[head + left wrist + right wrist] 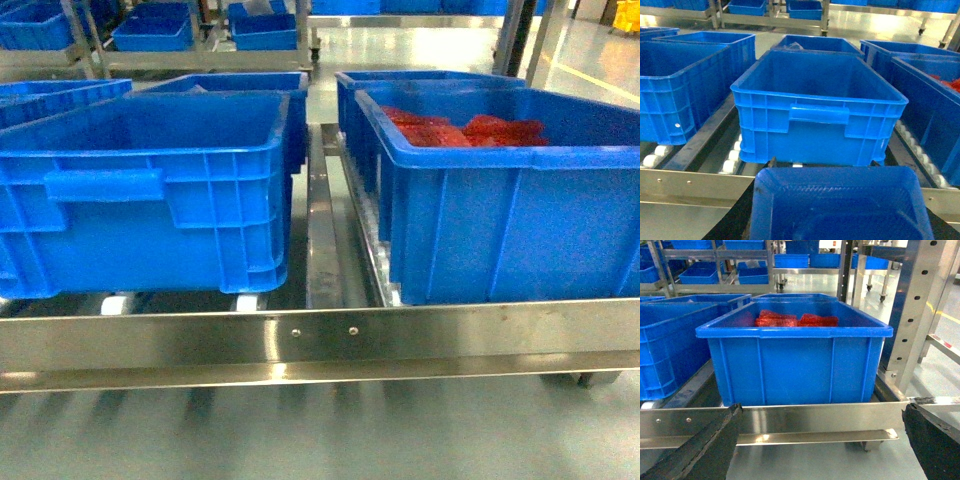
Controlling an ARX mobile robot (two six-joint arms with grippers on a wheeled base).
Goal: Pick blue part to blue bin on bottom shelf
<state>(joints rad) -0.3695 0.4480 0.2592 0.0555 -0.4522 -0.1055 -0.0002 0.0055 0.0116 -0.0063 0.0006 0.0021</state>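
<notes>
Your left gripper held the blue part, a tray filling the bottom of its wrist view, though how far the fingers stood apart could not be told. Your right gripper hung wide open and empty. Just ahead, mid-frame, the empty blue bin sat on the bottom shelf. The carry looked nearly done; next, lift over the rim and release

All three views face bottom shelf front rail, close.
</notes>
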